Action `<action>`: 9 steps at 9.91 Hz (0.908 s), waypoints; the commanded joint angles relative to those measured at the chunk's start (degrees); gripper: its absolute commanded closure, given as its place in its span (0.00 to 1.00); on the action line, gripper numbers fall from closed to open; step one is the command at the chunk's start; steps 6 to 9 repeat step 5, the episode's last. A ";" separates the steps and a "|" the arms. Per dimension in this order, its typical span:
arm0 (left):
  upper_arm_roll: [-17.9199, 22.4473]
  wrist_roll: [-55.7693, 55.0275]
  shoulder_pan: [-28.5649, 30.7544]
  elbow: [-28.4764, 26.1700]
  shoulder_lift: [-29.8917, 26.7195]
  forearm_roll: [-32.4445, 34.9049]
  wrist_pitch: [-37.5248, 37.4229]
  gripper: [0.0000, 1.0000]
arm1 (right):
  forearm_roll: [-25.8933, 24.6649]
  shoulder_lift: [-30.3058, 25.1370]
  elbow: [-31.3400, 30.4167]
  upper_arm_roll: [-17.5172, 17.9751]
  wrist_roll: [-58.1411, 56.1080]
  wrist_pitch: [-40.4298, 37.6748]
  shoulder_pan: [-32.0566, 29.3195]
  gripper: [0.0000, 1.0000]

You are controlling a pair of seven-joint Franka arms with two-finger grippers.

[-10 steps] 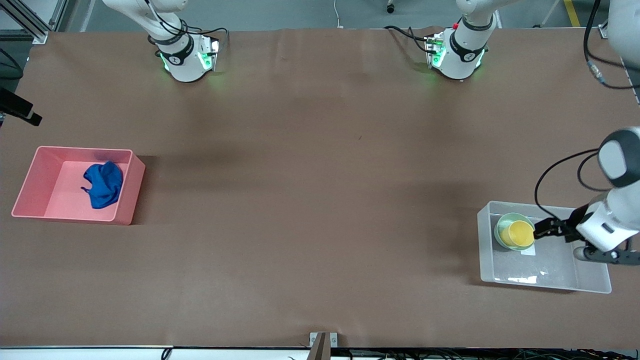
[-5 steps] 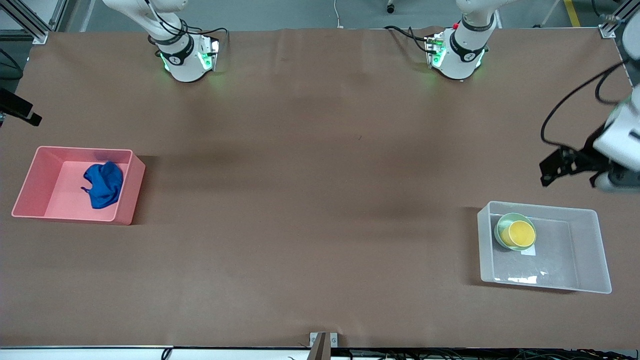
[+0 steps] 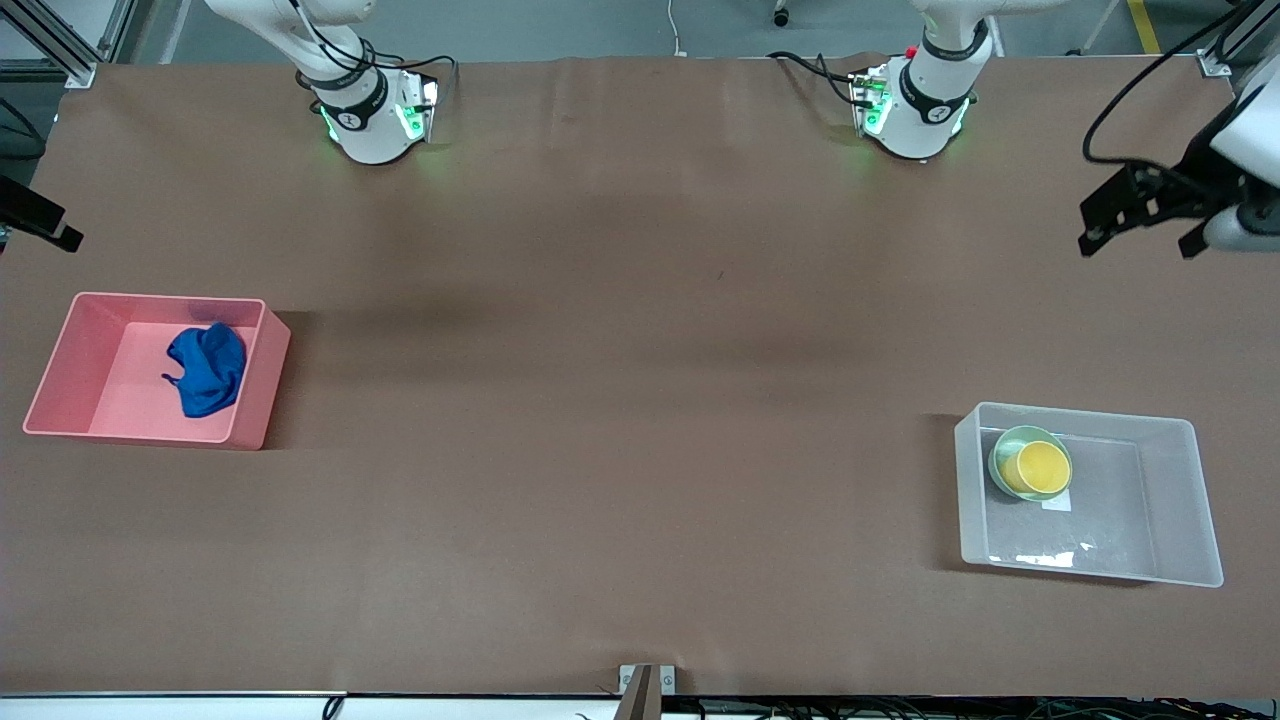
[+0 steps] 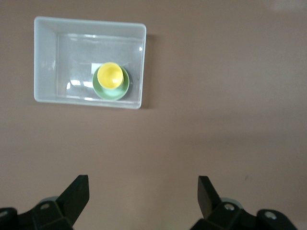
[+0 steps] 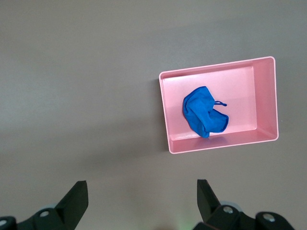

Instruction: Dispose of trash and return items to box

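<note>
Sitting in the green bowl, the light, hard yellow cup rests inside the clear box by the left arm's desk corner nearest the camera; grab its rim. The soft blue rag lies in the pink bin. The left hand hangs wide and empty high over the desk. The right hand is wide too, high over the desk.

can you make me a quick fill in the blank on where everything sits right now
1. The blue rag lies inside the ____ bin.
2. The yellow cup stands in the green ____, inside the clear box.
3. The left gripper, holding nothing, has its fingers ____.

Missing words: pink; bowl; open
</note>
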 commanded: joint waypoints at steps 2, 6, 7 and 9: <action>0.70 -0.82 -0.34 -6.61 -4.91 -0.84 -0.91 0.00 | -0.39 -0.08 0.31 0.62 -0.77 -0.51 -0.95 0.00; 0.88 -0.03 -0.26 -3.45 -2.54 0.48 -1.27 0.00 | -0.39 -0.08 0.22 0.62 -0.77 -0.51 -0.86 0.00; 0.88 -0.03 -0.26 -3.45 -2.54 0.48 -1.27 0.00 | -0.39 -0.08 0.22 0.62 -0.77 -0.51 -0.86 0.00; 0.88 -0.03 -0.26 -3.45 -2.54 0.48 -1.27 0.00 | -0.39 -0.08 0.22 0.62 -0.77 -0.51 -0.86 0.00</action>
